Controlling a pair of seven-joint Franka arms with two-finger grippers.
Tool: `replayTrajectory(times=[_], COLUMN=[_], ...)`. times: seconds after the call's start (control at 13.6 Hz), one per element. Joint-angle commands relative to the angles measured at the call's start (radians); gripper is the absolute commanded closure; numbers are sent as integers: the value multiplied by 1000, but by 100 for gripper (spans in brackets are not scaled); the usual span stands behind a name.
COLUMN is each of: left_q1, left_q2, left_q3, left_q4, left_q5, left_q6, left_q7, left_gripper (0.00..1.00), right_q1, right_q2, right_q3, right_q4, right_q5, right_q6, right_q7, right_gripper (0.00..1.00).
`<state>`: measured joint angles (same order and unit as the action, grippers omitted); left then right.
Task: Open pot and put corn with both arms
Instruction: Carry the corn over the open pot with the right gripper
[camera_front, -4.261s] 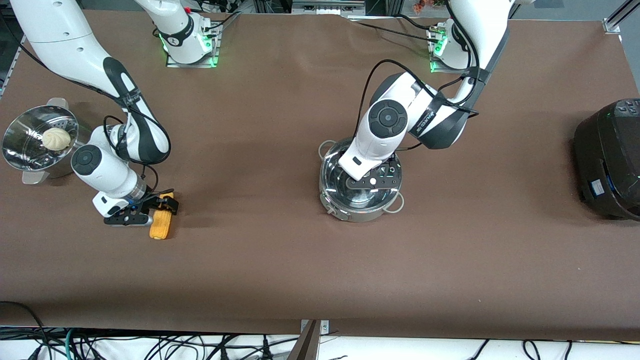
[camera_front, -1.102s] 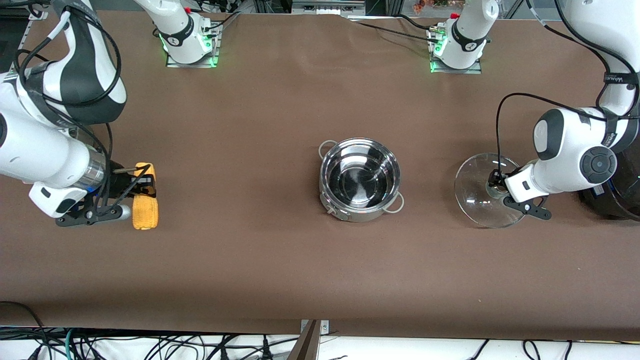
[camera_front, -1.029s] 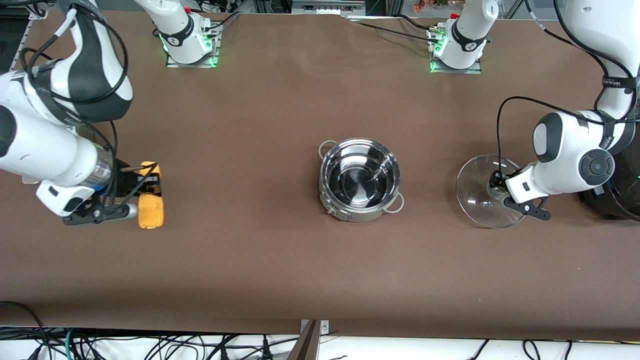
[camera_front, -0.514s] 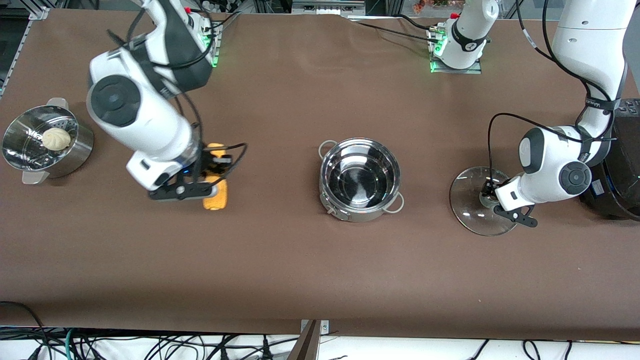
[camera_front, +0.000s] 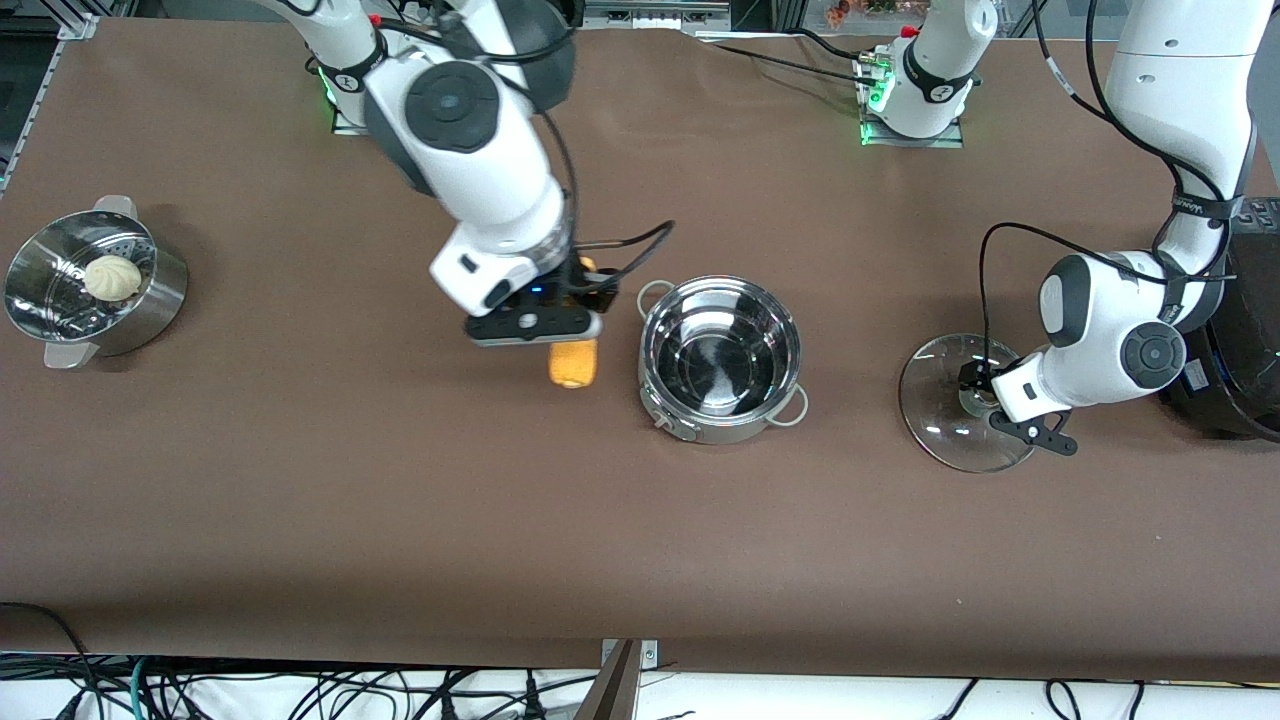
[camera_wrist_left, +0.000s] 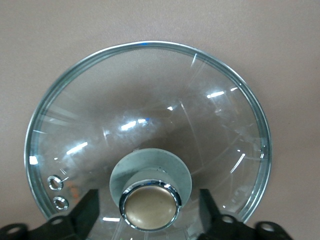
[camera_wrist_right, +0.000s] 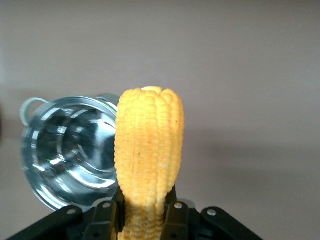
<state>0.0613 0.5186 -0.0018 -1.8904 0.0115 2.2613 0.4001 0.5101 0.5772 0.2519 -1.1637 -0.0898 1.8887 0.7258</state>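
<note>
The steel pot stands open and empty at the table's middle; it also shows in the right wrist view. My right gripper is shut on the yellow corn, which hangs in the air beside the pot, toward the right arm's end. In the right wrist view the corn sticks out from between the right gripper's jaws. The glass lid lies on the table toward the left arm's end. My left gripper is open, one finger on each side of the tan knob, clear of it.
A steel steamer pot with a white bun stands at the right arm's end. A big black cooker stands at the left arm's end, close to the left arm's wrist.
My right arm has carried the corn from the right arm's end across to just beside the pot. The lid and left gripper have barely moved over the last half second.
</note>
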Motion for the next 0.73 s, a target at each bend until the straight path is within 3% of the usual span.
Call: replayTrajectory(times=[0.0, 0.15, 0.37, 0.66], left_q1=[-1, -1, -3, -3], left_q2=[-87, -214, -359, -573], left_q3=[5, 5, 2, 2], left_q4=[-71, -197, -292, -296], left_q5=[-22, -19, -24, -24], left_q6=[-11, -9, -11, -29], left_q7=[17, 16, 19, 17], left_gripper=[0, 0, 0, 0], right_q1=[88, 135, 206, 212], right_q2=[91, 140, 177, 228], right_q3=[-22, -29, -103, -111], right_q4=[88, 108, 108, 134], right_q5=[-65, -70, -70, -70], right_q6=[26, 76, 167, 262], right_q7=[55, 85, 112, 113], right_gripper=[100, 100, 100, 100])
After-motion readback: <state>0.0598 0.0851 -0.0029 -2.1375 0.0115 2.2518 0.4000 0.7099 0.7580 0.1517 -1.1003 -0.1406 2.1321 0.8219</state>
